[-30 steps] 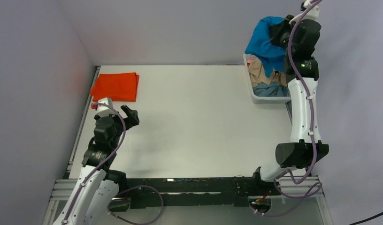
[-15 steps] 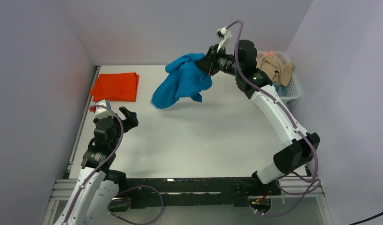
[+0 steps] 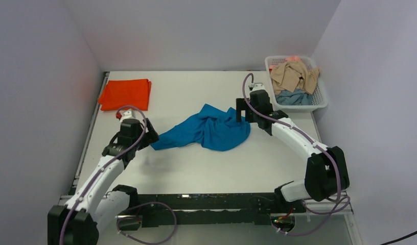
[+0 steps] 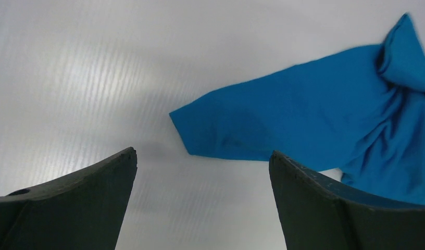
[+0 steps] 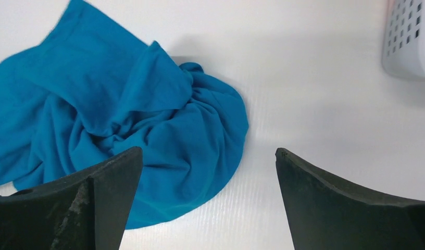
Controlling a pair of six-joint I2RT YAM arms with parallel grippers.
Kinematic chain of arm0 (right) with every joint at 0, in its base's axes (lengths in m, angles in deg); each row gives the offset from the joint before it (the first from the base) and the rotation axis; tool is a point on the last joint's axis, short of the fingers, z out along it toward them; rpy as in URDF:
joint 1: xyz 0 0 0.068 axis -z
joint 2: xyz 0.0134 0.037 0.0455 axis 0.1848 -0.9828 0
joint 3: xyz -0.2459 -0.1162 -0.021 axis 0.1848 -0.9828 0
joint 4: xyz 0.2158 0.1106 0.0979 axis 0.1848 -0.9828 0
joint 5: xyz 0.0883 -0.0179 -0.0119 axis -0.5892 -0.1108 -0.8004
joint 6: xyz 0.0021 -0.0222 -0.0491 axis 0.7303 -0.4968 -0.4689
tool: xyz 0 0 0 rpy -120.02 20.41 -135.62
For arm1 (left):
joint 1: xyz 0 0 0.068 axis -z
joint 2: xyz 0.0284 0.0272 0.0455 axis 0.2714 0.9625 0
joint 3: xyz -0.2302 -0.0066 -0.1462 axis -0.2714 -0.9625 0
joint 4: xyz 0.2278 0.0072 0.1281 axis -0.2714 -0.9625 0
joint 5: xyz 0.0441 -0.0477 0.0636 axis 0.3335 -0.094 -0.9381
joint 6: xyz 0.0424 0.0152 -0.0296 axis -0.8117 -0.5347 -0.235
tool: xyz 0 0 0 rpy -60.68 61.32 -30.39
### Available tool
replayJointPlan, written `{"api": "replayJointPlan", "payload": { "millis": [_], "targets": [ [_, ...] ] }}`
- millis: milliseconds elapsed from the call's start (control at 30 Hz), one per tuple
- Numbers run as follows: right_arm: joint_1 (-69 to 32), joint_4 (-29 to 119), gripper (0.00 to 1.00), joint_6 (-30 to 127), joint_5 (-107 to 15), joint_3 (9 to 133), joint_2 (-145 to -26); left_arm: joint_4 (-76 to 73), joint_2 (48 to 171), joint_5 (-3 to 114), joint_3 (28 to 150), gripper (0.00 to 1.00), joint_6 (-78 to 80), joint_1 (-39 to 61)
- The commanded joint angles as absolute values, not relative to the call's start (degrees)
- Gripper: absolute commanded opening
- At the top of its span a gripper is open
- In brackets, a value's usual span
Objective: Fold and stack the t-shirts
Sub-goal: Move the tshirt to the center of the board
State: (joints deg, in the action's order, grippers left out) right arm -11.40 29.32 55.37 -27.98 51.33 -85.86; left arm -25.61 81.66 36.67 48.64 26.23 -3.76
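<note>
Setting: white table [image 3: 196, 168] between plain grey walls, with two arms mounted at its near edge.
Teal-blue t-shirt [image 3: 206, 130]: lies crumpled and unfolded on the table, a little right of centre, between the two arms. The bulk is bunched in creases at its right end. A flatter, tapering part runs out left and ends in a corner.
Orange-red t-shirt [image 3: 125, 94]: folded into a flat rectangle in the far left corner of the table, well apart from the teal-blue t-shirt, with nothing lying on it.
Left arm [image 3: 101, 173]: reaches forward along the left side of the table, its wrist just beside the tapering left end of the teal-blue t-shirt.
Left fingers [image 4: 75, 203]: spread wide and grasping nothing. In the wrist view the shirt's left corner lies on the table ahead of the gap, apart from both fingers.
Right arm [image 3: 298, 140]: bends in from the right, its wrist at the far right edge of the bunched cloth.
Right fingers [image 5: 70, 203]: spread wide and grasping nothing. In the wrist view mostly bare table shows through the gap, with the rounded edge of the shirt at its left side. Whether the left-hand finger touches the cloth cannot be told.
Basket [image 3: 300, 107]: white, perforated, in the far right corner of the table, near the right arm's wrist but apart from it.
Beige garment [image 3: 294, 75]: heaped loosely on top in the basket.
Grey-blue garment [image 3: 293, 97]: in the basket at its near side, partly under the beige garment.
</note>
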Motion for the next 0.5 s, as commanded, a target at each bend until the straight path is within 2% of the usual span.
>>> {"api": "replayJointPlan", "payload": {
  "millis": [0,200,333,467],
  "targets": [
    [-11.9,36.0,1.00,51.1,-30.9,51.2,-81.4,-22.8,91.0,42.3,50.3,0.99,27.0,-3.8],
    [-12.1,36.5,1.00,49.8,-35.1,52.4,-83.3,-18.3,103.4,46.6,52.3,0.99,27.5,-5.1],
    [-14.3,36.8,0.98,45.7,-45.1,56.2,-87.6,-14.5,109.4,50.7,53.3,1.00,28.3,-6.1],
    [-18.6,36.2,0.96,38.3,-48.7,63.0,-95.5,-11.8,114.6,53.7,55.0,0.90,28.8,-6.2]
  ]
}}
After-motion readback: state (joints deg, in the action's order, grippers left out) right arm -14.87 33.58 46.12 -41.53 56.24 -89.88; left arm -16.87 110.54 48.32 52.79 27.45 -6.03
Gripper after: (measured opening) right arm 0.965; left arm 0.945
